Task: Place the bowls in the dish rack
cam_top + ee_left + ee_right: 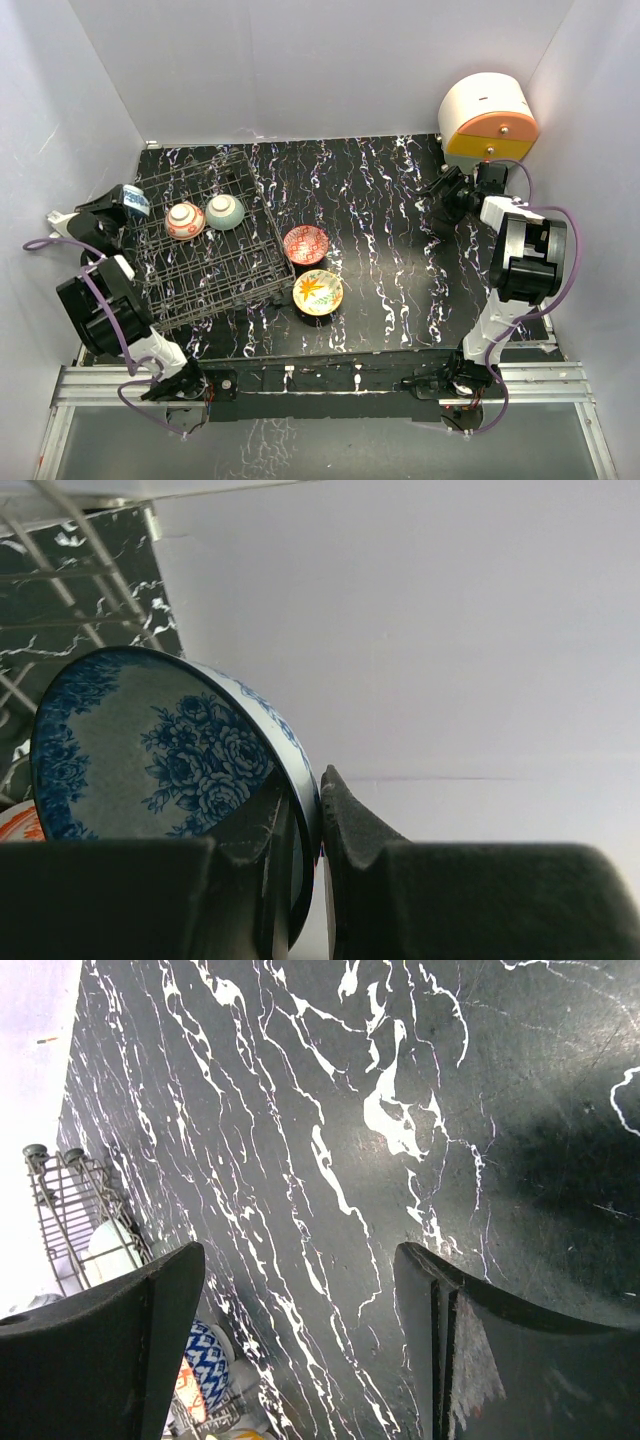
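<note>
The dish rack (215, 265) stands at the left of the table. In it lie, upside down, a red-orange patterned bowl (185, 220) and a pale teal bowl (225, 211). My left gripper (121, 202) is shut on the rim of the blue-white bowl (137, 204) and holds it on edge over the rack's left side; the left wrist view shows the fingers (360, 830) pinching the rim of that bowl (150, 750). A red patterned bowl (306, 243) and a yellow leaf bowl (318, 291) sit upright on the table right of the rack. My right gripper (443, 200) is open and empty, and so it shows in the right wrist view (300, 1255).
A cream and orange round container (488, 122) stands at the back right corner. White walls close in the left, back and right. The black marbled tabletop (390, 260) lies between the bowls and the right arm. The rack's corner (65, 1195) shows far off in the right wrist view.
</note>
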